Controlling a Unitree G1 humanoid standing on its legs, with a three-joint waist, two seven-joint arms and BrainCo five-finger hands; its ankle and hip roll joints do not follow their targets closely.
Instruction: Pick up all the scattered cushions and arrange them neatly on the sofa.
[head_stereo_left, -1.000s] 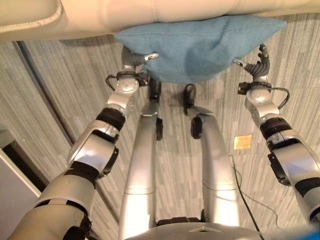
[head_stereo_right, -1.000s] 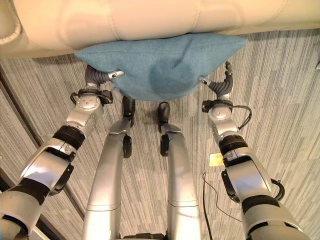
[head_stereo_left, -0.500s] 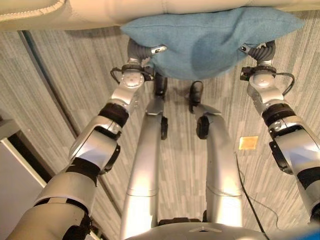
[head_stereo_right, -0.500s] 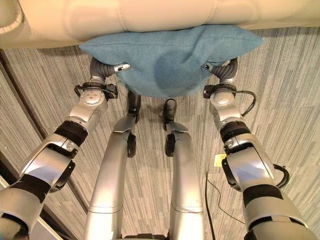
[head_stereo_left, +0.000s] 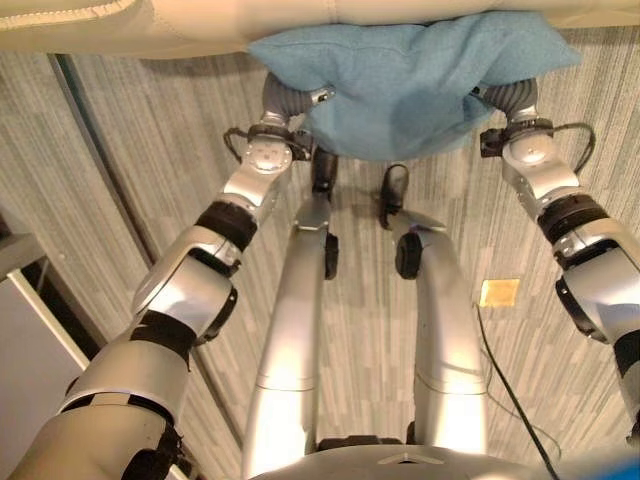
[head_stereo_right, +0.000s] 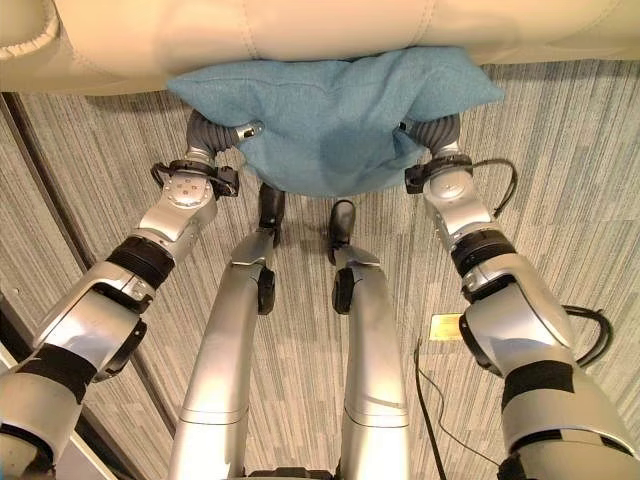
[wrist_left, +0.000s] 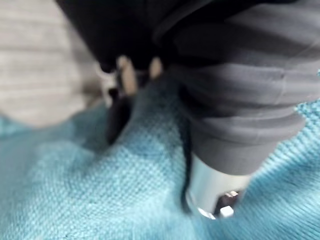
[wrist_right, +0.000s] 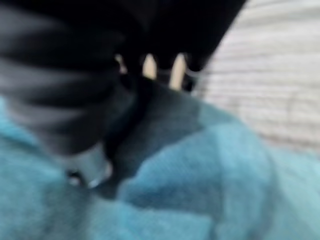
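Blue cushion (head_stereo_right: 330, 115) at 12 o'clock against cream sofa (head_stereo_right: 300, 30) — left hand (head_stereo_right: 215, 130) and right hand (head_stereo_right: 432, 132) both pinching its ends.

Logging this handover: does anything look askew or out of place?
Nothing stands out. The blue cushion is pinched at both ends by the left hand and right hand, bunched slightly, against the sofa front edge.

One blue cushion (head_stereo_left: 400, 85), one cream sofa (head_stereo_left: 200, 20), one yellow floor tag (head_stereo_left: 498, 292).
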